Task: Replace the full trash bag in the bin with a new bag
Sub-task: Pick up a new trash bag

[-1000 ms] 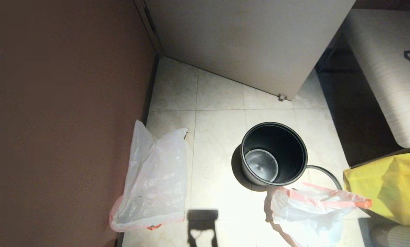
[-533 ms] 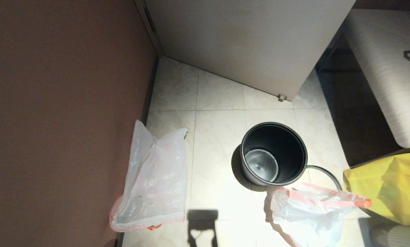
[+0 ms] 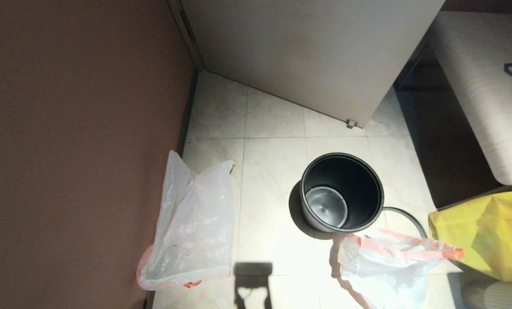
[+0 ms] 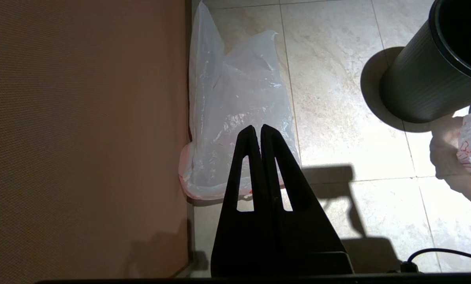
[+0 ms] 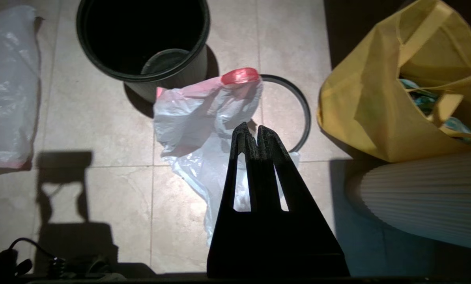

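Tiled floor holds the bin (image 3: 341,193) unlined, its hoop (image 5: 298,106) lying off beside it, ready for lining, I judge. Both my left gripper (image 4: 256,130) and right gripper (image 5: 252,133) hang with fingers clenched, empty, above the flat bag (image 4: 235,118) and crumpled bag (image 5: 204,126).

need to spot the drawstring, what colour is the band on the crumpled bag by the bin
Red-pink band, clearest in the right wrist view.

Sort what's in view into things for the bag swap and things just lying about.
For the job:
bin, unlined
grey hoop, on the floor
crumpled white bag, beside the bin
flat clear bag, by the wall

Lying about:
yellow bag
ribbed white object
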